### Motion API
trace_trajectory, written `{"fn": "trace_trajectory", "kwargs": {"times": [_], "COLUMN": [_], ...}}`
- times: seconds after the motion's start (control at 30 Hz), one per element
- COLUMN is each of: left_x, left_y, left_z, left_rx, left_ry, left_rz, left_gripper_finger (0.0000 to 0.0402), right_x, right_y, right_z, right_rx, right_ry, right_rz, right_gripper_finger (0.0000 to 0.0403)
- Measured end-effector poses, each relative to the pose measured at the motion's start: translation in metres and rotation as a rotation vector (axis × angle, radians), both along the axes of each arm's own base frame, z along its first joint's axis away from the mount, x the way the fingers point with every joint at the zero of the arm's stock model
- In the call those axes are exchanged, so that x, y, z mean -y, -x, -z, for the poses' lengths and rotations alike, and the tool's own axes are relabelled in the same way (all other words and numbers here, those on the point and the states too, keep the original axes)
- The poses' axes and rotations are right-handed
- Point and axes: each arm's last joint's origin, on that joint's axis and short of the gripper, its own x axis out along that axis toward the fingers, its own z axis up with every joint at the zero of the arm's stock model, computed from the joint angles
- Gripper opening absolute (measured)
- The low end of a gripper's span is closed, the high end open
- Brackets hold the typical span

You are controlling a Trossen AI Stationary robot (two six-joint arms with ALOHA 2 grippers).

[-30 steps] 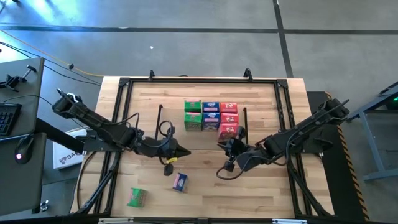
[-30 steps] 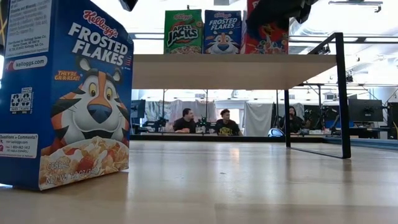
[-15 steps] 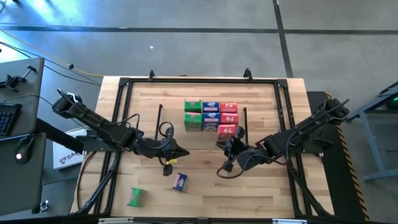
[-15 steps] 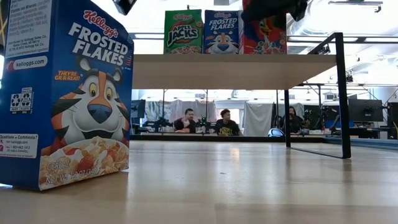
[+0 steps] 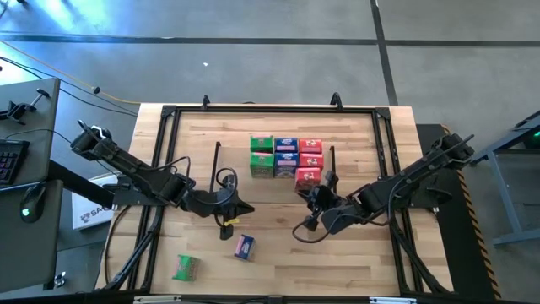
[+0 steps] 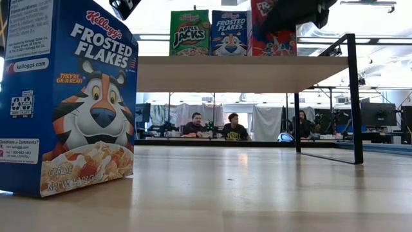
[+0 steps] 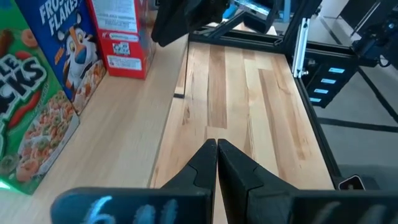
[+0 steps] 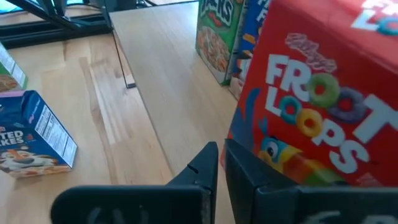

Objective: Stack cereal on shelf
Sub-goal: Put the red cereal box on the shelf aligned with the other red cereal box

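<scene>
On the shelf [image 5: 236, 162] several small cereal boxes stand on their bottoms in rows: green [image 5: 261, 154], blue [image 5: 286, 154], red [image 5: 310, 152]. The nearest red Froot Loops box [image 8: 311, 106] stands at the shelf's near right; my right gripper [image 8: 221, 163], shut, is right beside its front. My left gripper [image 7: 216, 163] is shut and holds nothing, above the table near the shelf's near left corner. A blue Frosted Flakes box [image 5: 244, 247] and a green box [image 5: 185, 268] lie on the table close to its near edge. My right gripper's shut fingers [image 8: 244, 171] stand against the lower front of the red Froot Loops box [image 8: 273, 158], with the outer side of one finger toward it. They come slanting down from the table's near right. The box stands upright on the shelf [image 6: 273, 55]. Whether the finger truly touches, I cannot tell.
The black table-edge frame [image 5: 274, 109] runs around the wooden top. The low view has the blue Frosted Flakes box [image 6: 67, 96] close in front at its left. Beyond the table people sit in the room [image 6: 212, 125]. Bare wood lies between the shelf and the near edge.
My right gripper has rolled a little at the red box and shifted slightly, so in the low view more of the box's upper front shows. My left gripper has tipped slightly. Both stay shut. The boxes on the table have not moved.
</scene>
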Motion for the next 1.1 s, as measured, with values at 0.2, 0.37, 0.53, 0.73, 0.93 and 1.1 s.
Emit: {"fn": "trace_trajectory", "kwargs": {"times": [0.2,0.37,0.53,0.73,0.93,1.1], "left_x": [0.001,0.003,0.003,0.001,0.001,0.0], "left_y": [0.002,0.003,0.003,0.005,0.005,0.005], "left_z": [0.002,0.003,0.003,0.005,0.006,0.006], "left_rx": [-0.026,-0.029,-0.029,-0.049,-0.049,-0.046], "left_ry": [0.015,0.015,-0.011,-0.045,-0.051,-0.056], "left_rz": [0.005,0.009,-0.008,-0.043,-0.051,-0.06], "left_gripper_finger": [0.0005,0.0005,0.0005,0.0005,0.0005,0.0005], "right_x": [0.0,-0.009,-0.023,-0.018,-0.006,-0.001], "right_y": [0.001,-0.002,-0.007,-0.008,-0.014,-0.015], "right_z": [0.001,-0.01,-0.024,-0.024,-0.025,-0.024], "right_rx": [-0.006,0.026,0.124,0.096,0.083,0.08], "right_ry": [-0.005,-0.007,0.044,0.175,0.193,0.194], "right_rz": [0.008,-0.086,-0.212,-0.179,-0.155,-0.115], "right_gripper_finger": [0.0016,0.0016,0.0016,0.0016,0.0016,0.0016]}}
